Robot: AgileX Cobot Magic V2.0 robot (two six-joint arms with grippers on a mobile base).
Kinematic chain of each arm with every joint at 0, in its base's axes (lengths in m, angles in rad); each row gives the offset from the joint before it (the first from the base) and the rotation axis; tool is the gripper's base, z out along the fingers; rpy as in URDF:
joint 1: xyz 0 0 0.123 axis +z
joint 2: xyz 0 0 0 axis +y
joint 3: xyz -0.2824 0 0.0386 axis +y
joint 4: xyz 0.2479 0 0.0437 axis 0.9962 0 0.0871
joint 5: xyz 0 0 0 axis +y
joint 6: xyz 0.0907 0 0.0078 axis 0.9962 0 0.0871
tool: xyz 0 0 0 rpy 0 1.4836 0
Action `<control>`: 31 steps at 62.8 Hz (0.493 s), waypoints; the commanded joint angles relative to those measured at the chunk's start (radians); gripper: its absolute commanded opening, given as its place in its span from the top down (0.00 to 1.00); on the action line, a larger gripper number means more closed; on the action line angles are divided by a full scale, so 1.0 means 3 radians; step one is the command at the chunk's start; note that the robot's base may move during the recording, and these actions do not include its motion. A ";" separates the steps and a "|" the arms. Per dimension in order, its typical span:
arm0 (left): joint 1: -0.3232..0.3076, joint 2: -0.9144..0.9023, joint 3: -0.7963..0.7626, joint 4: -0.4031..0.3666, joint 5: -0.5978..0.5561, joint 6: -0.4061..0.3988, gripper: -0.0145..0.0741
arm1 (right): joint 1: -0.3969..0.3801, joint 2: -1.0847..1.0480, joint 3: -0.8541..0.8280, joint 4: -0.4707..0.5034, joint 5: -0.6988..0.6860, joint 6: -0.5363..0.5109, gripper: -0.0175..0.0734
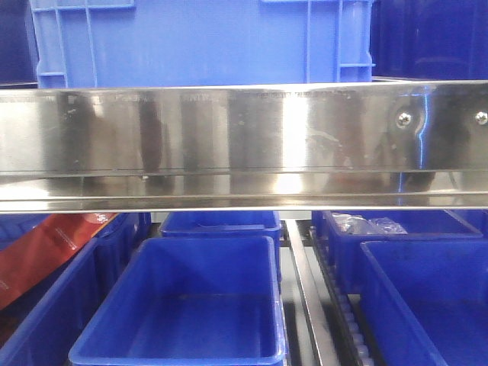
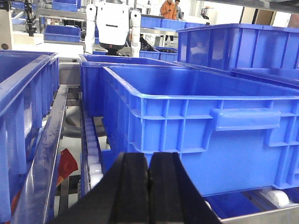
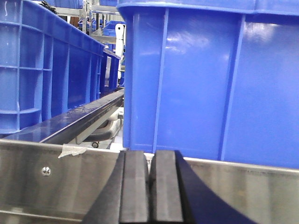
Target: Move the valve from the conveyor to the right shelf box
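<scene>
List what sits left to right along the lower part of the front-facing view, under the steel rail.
Red glossy packet → blue plastic bin, empty → metal divider rail → far blue bin holding clear plastic bags → near blue bin at right edge.

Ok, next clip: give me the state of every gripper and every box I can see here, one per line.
Left gripper: shut, holding nothing.
Right gripper: shut, holding nothing.
Centre box: open-topped, empty.
Far right box: holds clear plastic bags.
Left box: holds a red packet.
Large box by the left wrist: open-topped, visible inside empty.
Valve: not in view.
</scene>
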 commanded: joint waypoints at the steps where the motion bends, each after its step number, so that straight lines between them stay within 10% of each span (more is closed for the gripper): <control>1: 0.0014 -0.0012 0.0004 -0.0024 -0.0073 -0.0011 0.96 | -0.0022 -0.0025 0.0008 -0.0039 -0.0080 0.0006 0.99; 31: 0.0014 -0.0012 0.0004 -0.0024 -0.0073 -0.0011 0.96 | -0.0022 -0.0025 0.0008 -0.0039 -0.0087 0.0006 0.99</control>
